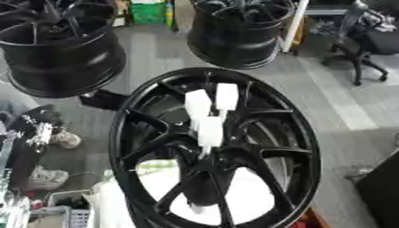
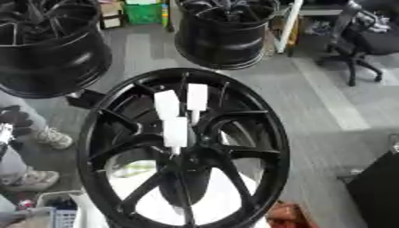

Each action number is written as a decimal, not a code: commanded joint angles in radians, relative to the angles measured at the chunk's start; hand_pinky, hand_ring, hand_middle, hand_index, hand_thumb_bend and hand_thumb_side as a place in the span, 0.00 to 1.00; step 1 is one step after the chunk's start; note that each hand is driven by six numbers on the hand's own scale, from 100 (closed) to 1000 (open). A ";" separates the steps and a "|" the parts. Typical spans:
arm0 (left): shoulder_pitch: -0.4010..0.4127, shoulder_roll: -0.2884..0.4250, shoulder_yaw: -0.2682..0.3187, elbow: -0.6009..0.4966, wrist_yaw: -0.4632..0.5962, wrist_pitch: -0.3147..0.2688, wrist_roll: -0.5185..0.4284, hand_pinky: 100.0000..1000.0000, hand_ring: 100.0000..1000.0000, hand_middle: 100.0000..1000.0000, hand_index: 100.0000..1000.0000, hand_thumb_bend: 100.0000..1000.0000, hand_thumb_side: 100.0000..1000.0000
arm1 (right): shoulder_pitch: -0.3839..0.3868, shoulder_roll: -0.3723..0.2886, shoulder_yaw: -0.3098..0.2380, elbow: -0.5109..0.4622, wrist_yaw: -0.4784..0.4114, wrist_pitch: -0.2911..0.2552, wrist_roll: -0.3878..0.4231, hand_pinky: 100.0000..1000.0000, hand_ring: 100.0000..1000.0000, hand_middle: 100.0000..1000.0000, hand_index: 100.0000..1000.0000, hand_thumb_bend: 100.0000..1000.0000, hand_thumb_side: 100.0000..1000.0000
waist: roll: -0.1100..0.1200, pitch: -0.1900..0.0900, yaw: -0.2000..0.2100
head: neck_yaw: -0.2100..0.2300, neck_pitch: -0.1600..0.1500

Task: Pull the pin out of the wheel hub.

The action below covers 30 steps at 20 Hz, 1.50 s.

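Left eye view, item one: black wheel hub [image 1: 214,147], lying face up before us, spokes meeting at its centre. Item two: three white pins [image 1: 210,129], clustered at that centre, two above and one just below, all seated. Item three: our hands, one only just showing at the left edge of both views, so we cannot tell how our fingers stand, and the pins lie to the right of that hand. Step, as we judge it: approach not yet begun. Next move calls for bringing a hand to one pin and closing around it.
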 commanded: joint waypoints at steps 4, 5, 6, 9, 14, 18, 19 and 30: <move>-0.011 0.004 0.001 -0.015 0.001 0.000 0.001 0.73 0.69 0.63 0.77 0.08 0.55 | 0.002 0.007 0.062 -0.038 -0.090 -0.075 0.118 0.66 0.58 0.66 0.80 0.28 0.28 | 0.004 -0.003 0.000 | -0.003 0.005; -0.011 0.004 0.000 -0.015 0.001 0.000 0.000 0.73 0.69 0.63 0.77 0.08 0.55 | 0.004 0.013 0.075 -0.043 -0.109 -0.089 0.146 0.66 0.57 0.66 0.80 0.27 0.27 | 0.005 -0.003 0.001 | -0.002 0.005; -0.011 0.003 0.000 -0.015 0.001 0.000 0.000 0.73 0.69 0.63 0.77 0.08 0.55 | 0.006 0.017 0.089 -0.048 -0.118 -0.101 0.176 0.66 0.57 0.65 0.80 0.25 0.26 | 0.007 -0.002 0.002 | -0.002 0.005; -0.011 0.002 0.000 -0.016 0.003 0.000 0.000 0.73 0.69 0.63 0.77 0.08 0.55 | 0.007 0.031 0.125 -0.062 -0.149 -0.123 0.249 0.66 0.57 0.65 0.79 0.21 0.22 | 0.010 -0.002 0.004 | -0.006 0.005; -0.012 -0.002 -0.002 -0.015 0.004 0.000 -0.002 0.73 0.69 0.63 0.77 0.08 0.55 | 0.001 0.055 0.177 -0.079 -0.217 -0.147 0.320 0.66 0.57 0.65 0.79 0.18 0.19 | 0.014 -0.002 0.005 | -0.005 0.005; -0.011 -0.003 -0.002 -0.015 0.005 0.001 -0.001 0.73 0.69 0.63 0.77 0.08 0.55 | 0.005 0.065 0.208 -0.090 -0.269 -0.161 0.353 0.66 0.57 0.64 0.78 0.17 0.17 | 0.018 -0.001 0.007 | -0.003 0.005; -0.011 -0.004 -0.002 -0.014 0.006 0.001 -0.001 0.73 0.69 0.63 0.77 0.08 0.55 | 0.006 0.067 0.217 -0.093 -0.277 -0.163 0.362 0.66 0.57 0.64 0.78 0.16 0.17 | 0.019 -0.001 0.007 | -0.002 0.005; -0.013 -0.006 -0.004 -0.014 0.007 0.002 -0.002 0.73 0.69 0.63 0.77 0.07 0.55 | 0.010 0.079 0.257 -0.100 -0.296 -0.161 0.411 0.66 0.56 0.63 0.77 0.15 0.15 | 0.021 -0.001 0.005 | -0.003 0.005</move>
